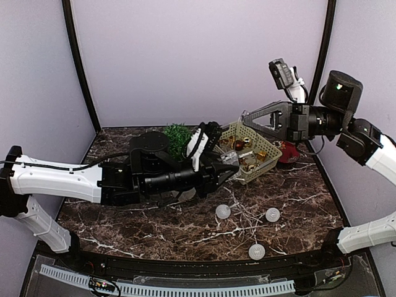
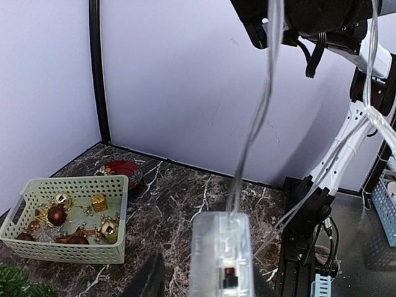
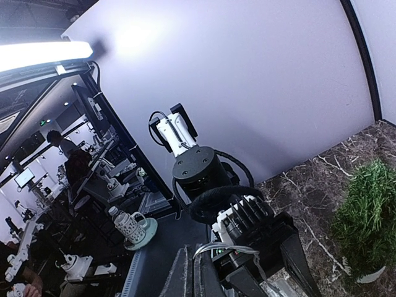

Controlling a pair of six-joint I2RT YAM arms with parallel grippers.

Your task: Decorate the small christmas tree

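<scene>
Top view: tree (image 1: pixel 178 137) stands upright in its pot near the far edge, just left of middle, long axis vertical, tip up. Left arm lies in front of it. Left gripper (image 1: pixel 224 166) is closing its jaws on a clear box (image 1: pixel 230 157) beside the basket (image 1: pixel 267 150), which sits toward the far right corner. Right gripper (image 1: pixel 245 115) hangs above the basket, pointing left. Three pale balls (image 1: pixel 223 211) lie near the front edge.

Left wrist: box (image 2: pixel 221 247) sits between the jaws; a wire (image 2: pixel 257 124) rises from it to the right gripper.

Right wrist: jaws drawn together, apparently on the wire. Tree (image 3: pixel 370 210) at the right edge, tip up.
</scene>
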